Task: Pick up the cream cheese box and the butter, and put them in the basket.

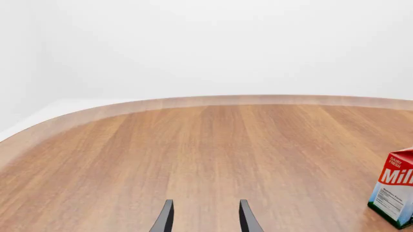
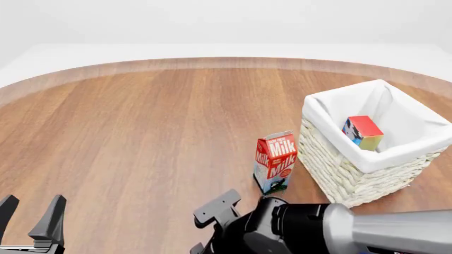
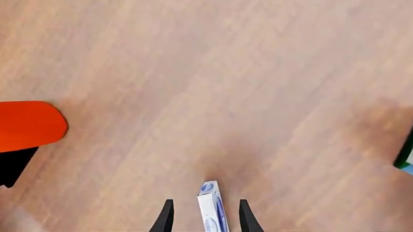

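The cream cheese box (image 3: pixel 210 205), a thin white and blue carton seen edge-on, lies on the wood between the two fingers of my right gripper (image 3: pixel 206 203). The gripper is open, with a gap showing on each side of the box. In the front view the right arm (image 2: pixel 310 227) points down at the near edge and hides the box and most of that gripper. The butter (image 2: pixel 363 132), small with a red top and blue end, lies inside the white wicker basket (image 2: pixel 353 174) at the right. My left gripper (image 2: pixel 29 214) (image 1: pixel 206 220) hovers open and empty at the near left.
A red Milk carton (image 2: pixel 274 161) (image 1: pixel 395 193) stands upright just left of the basket, close to the right arm. Its green base edge (image 3: pixel 406 154) shows in the right wrist view. An orange-red shape (image 3: pixel 29 124) sits at that view's edge. The table's curved rim (image 2: pixel 211 62) runs along the back.
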Tool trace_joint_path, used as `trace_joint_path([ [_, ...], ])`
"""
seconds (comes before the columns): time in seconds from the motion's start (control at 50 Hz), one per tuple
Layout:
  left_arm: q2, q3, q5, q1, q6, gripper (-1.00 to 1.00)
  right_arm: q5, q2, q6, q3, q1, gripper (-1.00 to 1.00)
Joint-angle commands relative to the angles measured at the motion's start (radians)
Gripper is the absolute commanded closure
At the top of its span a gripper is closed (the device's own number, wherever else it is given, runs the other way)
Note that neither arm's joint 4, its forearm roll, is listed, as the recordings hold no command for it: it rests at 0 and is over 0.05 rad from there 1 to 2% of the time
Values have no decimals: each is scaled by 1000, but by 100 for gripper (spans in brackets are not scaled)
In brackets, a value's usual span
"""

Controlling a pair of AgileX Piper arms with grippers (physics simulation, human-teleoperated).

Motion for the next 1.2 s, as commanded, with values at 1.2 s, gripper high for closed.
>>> trace_joint_path([
  [1.2,0,0,0,0,0,-100,-159,0,74,141,32,-100],
])
